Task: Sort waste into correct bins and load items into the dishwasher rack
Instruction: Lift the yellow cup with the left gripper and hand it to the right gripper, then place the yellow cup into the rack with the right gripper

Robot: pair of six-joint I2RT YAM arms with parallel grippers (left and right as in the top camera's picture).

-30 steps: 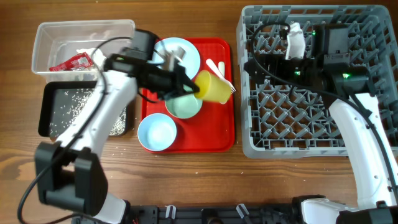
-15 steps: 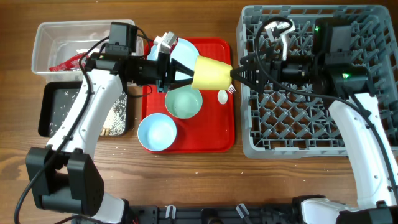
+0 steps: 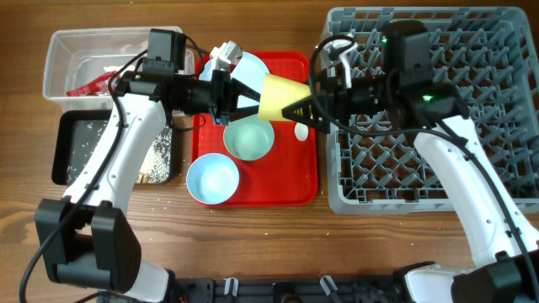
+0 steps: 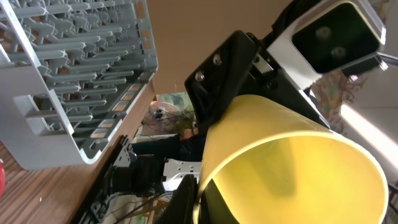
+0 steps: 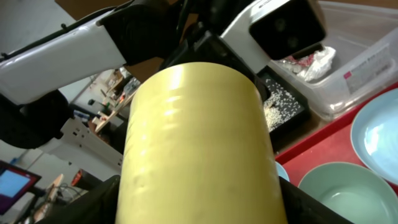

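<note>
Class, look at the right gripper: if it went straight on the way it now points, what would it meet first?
The cup, held by the left gripper. Its narrow end faces the right gripper and seems to sit between that gripper's fingers.

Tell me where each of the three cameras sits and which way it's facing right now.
Overhead: above the table, looking straight down; left claw and right claw meet at the yellow cup over the red tray, beside the rack.
Left wrist: on the left arm, facing the rack past the cup's mouth; its own finger shows at the rim, with the right wrist's camera behind.
Right wrist: on the right arm, facing the tub and black tray; its fingers flank the cup.
Shared: both wrist views show the cup, from opposite ends.
</note>
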